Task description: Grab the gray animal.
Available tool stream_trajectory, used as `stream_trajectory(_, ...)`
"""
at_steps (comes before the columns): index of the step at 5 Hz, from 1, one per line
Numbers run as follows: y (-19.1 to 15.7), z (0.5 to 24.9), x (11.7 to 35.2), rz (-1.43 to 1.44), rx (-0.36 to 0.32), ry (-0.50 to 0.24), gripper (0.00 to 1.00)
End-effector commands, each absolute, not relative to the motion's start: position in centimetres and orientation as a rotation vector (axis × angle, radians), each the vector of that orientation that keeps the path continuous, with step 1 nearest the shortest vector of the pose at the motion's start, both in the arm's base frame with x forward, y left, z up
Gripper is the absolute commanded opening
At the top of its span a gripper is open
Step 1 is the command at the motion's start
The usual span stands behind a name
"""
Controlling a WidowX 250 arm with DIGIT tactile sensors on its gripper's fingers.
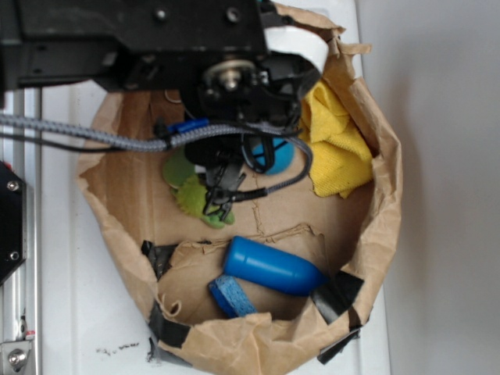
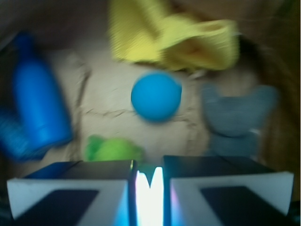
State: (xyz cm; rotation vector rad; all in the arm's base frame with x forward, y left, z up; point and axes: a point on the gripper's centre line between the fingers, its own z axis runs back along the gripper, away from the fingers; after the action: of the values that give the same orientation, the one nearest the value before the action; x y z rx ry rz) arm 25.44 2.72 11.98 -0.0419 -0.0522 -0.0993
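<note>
Though the wrist view was blurred, these facts could be read.

Gripper: the gripper (image 1: 221, 205) hung inside the paper bag, its two pads (image 2: 70, 193) close together at the bottom of the wrist view, with only a thin bright slit between them and nothing held; they looked near closed.

Green toy: the green toy (image 1: 187, 191) lay just under and beside the fingertips in the exterior view; in the wrist view it (image 2: 113, 149) sat just beyond the left pad.

Ball: the blue ball (image 2: 156, 96) lay past the green toy, mid-floor; in the exterior view it (image 1: 280, 158) was partly hidden by the arm and cable.

Gray animal: the gray animal (image 2: 236, 117) lay to the right of the ball in the wrist view, near the bag wall, apart from the pads, its rounded flaps spread at the top. In the exterior view the arm hid it.

Cloth: a yellow cloth (image 1: 336, 144) was crumpled against the bag wall, beyond the ball.

Bottle: a blue bottle (image 1: 272, 266) lay on its side, well apart from the gripper.

Blue strip: a flat, ribbed blue strip (image 1: 232, 296) lay just beside the bottle; what it was could not be told.

Bag: the brown bag (image 1: 383, 219) had a rolled rim with black tape (image 1: 336, 298) on it.

Table: white table (image 1: 70, 328) below.
</note>
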Motion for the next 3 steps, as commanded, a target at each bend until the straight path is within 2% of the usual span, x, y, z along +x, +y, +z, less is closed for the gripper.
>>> stream_trajectory(1, 0.4, 15.0, 27.0, -0.16, -0.012, -0.12, 0.0)
stream_trajectory(2, 1.6, 14.1, 26.5, -0.148, 0.033, -0.127, 0.28)
stream_trajectory(3, 3.4, 13.1, 25.5, -0.073, 0.082, -0.146, 1.0)
